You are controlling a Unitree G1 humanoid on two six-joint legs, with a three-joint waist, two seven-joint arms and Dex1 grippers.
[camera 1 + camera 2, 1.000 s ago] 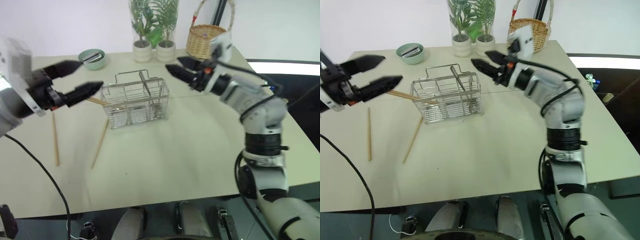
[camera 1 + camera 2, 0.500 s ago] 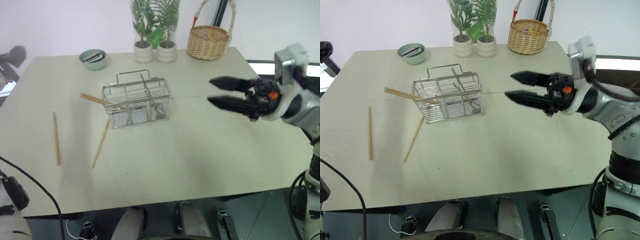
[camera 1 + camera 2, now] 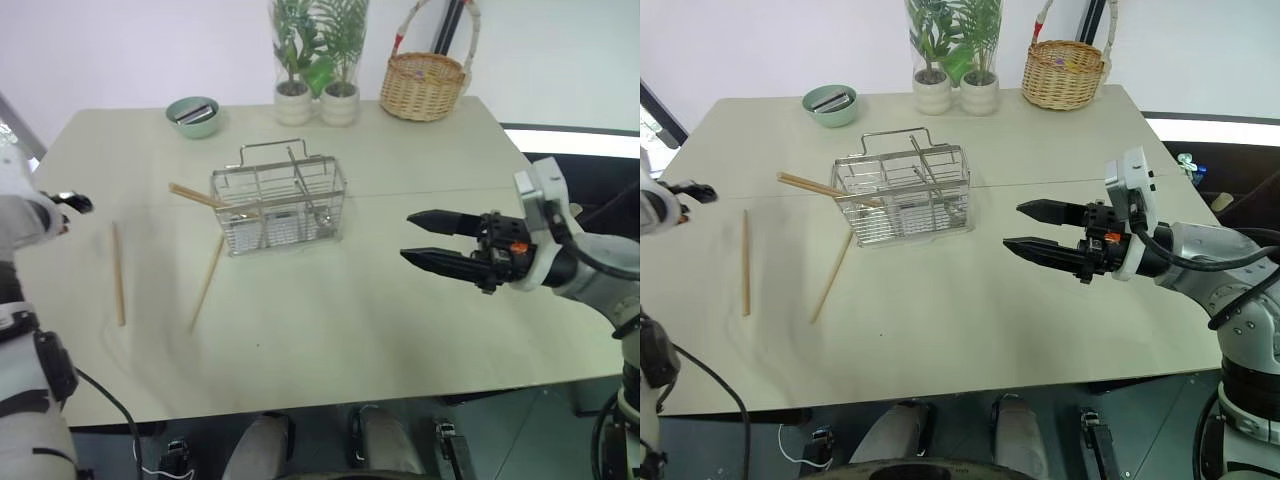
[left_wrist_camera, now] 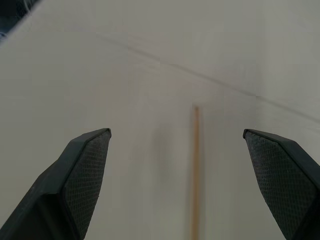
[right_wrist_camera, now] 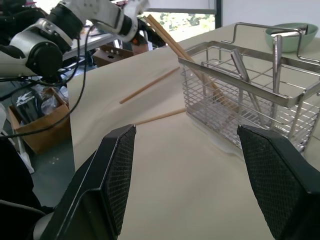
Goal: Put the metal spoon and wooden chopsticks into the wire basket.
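We see a silver wire basket (image 3: 902,195) on our pale beige table (image 3: 970,300), light-brown wooden chopsticks (image 3: 745,262) at centre left, a mint-green bowl (image 3: 830,104) upper left, a tan wicker basket (image 3: 1064,72), and black cross-hatched fingers (image 5: 272,180).

You see a bright, evenly lit table (image 3: 970,300), soft pale shadows under the wire basket (image 3: 902,192), white glare from a window strip on your right, a blurry chopstick (image 4: 195,170) in your left wrist view, sharp head views.
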